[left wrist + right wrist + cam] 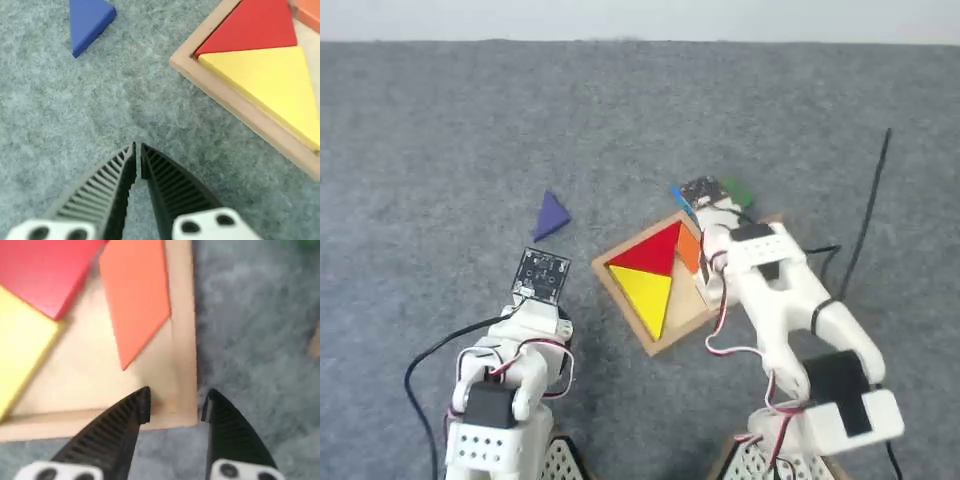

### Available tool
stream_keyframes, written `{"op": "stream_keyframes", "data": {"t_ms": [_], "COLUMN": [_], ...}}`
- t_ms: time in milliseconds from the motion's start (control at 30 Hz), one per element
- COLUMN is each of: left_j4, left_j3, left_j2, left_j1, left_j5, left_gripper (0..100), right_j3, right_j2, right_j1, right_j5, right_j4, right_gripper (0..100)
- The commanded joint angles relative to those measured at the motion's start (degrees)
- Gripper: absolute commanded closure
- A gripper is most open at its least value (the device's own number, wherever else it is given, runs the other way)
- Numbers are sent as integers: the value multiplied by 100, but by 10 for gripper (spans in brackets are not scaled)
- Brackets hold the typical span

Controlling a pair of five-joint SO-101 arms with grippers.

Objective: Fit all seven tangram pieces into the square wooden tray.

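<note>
Tray (pixel 181 340) corner sits inside your spread right hand (pixel 175 400); your left hand (pixel 138 147) is pressed together over carpet (pixel 75 125).

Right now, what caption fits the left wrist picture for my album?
Shut left pincer above grey carpet, a blue triangle and the partly filled wooden tray ahead.

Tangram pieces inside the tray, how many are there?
3. The red triangle and the yellow triangle lie side by side in the tray; the orange piece lies beside the red one. The right arm covers part of the tray, so more may be hidden.
</note>
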Motion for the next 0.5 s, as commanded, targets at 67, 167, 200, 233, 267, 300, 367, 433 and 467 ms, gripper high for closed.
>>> {"op": "stream_keyframes", "data": {"t_ms": [67, 167, 200, 233, 267, 300, 367, 433, 467], "left_j4": [9, 9, 9, 9, 9, 9, 9, 9, 9], "left_j3": [-57, -57, -57, -57, -57, -57, -57, -57, -57], "left_j2": [-97, -97, -97, -97, -97, -97, -97, -97, -97], "left_j1": [0, 0, 0, 0, 0, 0, 0, 0, 0], "left_j5": [-9, -9, -9, -9, -9, -9, -9, -9, -9], "left_gripper": [981, 981, 981, 981, 981, 981, 981, 981, 981], "right_j3": [554, 791, 835, 862, 862, 862, 818, 703, 633], "right_j2": [-673, -866, -927, -989, -1042, -1086, -1156, -1147, -1103], "right_j1": [-92, -101, -101, -101, -110, -110, -101, -101, -92], "right_j5": [-62, -62, -62, -62, -62, -62, -62, -62, -62], "right_j4": [31, 31, 31, 31, 48, 57, 22, -40, -57], "right_gripper": [819, 819, 819, 819, 819, 819, 816, 816, 816]}}
